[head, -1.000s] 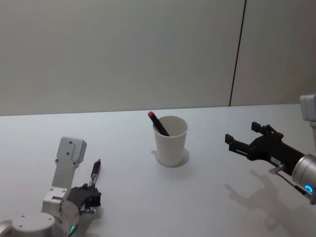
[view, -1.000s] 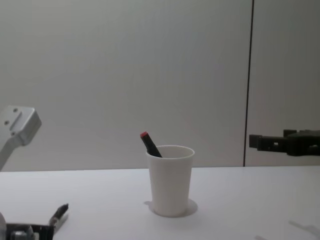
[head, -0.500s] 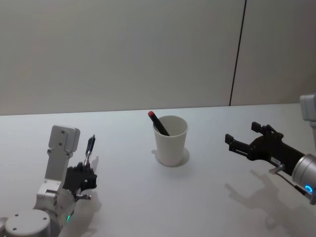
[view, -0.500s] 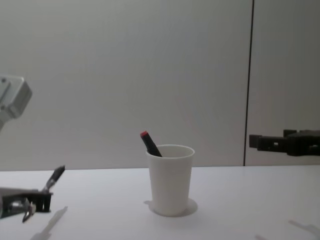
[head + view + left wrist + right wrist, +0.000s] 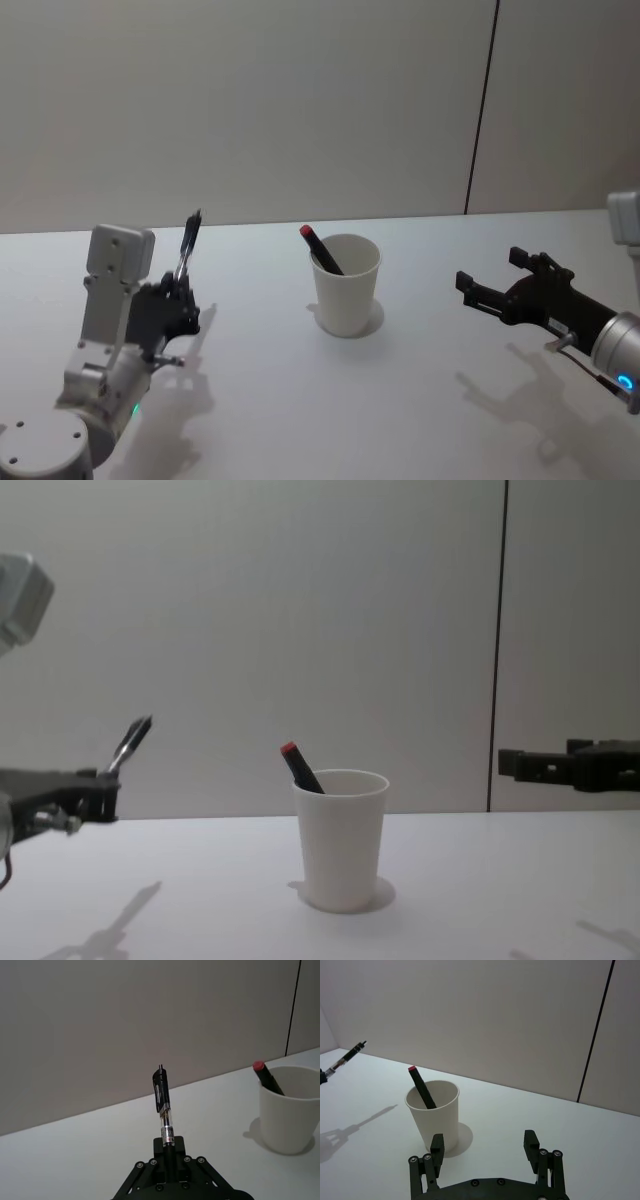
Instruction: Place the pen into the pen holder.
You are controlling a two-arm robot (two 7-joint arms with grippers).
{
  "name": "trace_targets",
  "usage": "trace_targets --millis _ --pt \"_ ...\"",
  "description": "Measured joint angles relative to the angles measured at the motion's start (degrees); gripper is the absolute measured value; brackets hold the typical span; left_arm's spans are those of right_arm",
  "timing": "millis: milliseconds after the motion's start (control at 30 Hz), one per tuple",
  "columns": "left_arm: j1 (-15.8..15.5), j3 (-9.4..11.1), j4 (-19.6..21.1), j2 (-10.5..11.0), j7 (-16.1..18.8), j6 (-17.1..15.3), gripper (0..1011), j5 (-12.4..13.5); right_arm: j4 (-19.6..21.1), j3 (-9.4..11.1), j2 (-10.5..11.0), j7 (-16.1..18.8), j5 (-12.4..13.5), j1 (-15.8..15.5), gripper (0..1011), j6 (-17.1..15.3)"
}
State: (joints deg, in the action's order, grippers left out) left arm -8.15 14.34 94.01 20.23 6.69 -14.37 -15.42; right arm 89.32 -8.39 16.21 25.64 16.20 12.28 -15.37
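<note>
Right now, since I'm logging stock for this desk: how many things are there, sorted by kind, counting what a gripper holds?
White paper cup: 1
Clear click pen, clamped in the left gripper: 1
Black red-tipped marker, leaning inside that cup: 1
Total: 3; the open right gripper, off to the cup's right, holds nothing.
</note>
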Motion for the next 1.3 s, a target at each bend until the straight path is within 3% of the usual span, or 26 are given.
trace_targets --millis 567,967,1300 --pt "-4.1 0.0 -3.3 -1.0 -11.2 14.1 129 3.7 0.0 0.0 0.0 0.0 0.0 0.0 1002 0.0" --pt "-6.5 0.0 -5.4 -1.2 -20.9 19.6 129 3.6 0.0 0.0 0.0 0.0 0.0 0.0 1002 0.0" --pt "-8.8 0.0 -7.5 -1.2 -30.3 23.0 129 2.1 0.0 0.0 0.0 0.0 0.0 0.0 1002 0.0"
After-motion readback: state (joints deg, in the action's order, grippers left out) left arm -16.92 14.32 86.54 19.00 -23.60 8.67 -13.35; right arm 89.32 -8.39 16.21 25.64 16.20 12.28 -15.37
